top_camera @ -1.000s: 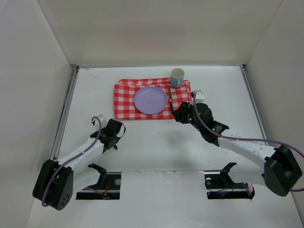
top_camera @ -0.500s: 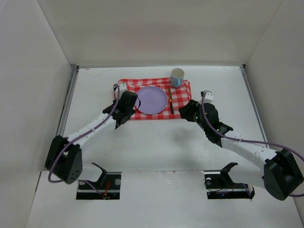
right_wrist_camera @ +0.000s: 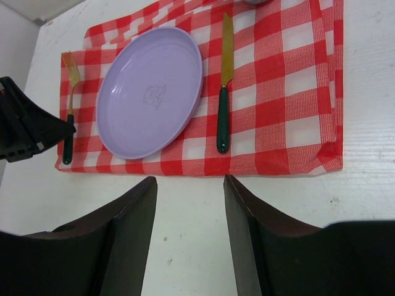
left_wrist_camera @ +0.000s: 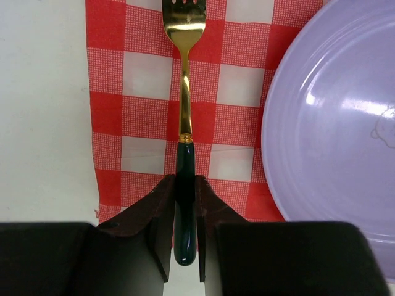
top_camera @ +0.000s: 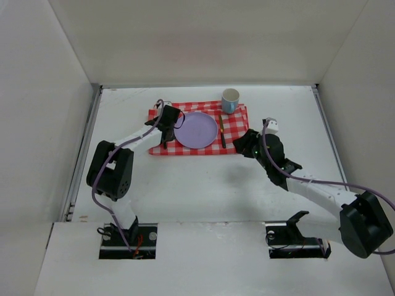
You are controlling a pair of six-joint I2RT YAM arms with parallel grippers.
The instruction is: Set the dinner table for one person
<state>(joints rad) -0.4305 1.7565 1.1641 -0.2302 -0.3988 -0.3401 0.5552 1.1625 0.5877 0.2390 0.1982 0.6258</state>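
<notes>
Left gripper [left_wrist_camera: 185, 188] clamped tight; right gripper [right_wrist_camera: 189, 182] half open

White dinner table [top_camera: 203, 185], red-checked cloth [top_camera: 237, 123] flat toward far edge.

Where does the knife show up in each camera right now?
Top external: the knife lies on the checked cloth, just right of the plate.
Left wrist: not in it; only the fork, cloth and plate show.
Right wrist: upper middle, blade pointing away, right of the plate.
Shared landmark: the purple plate, in all three views.
</notes>
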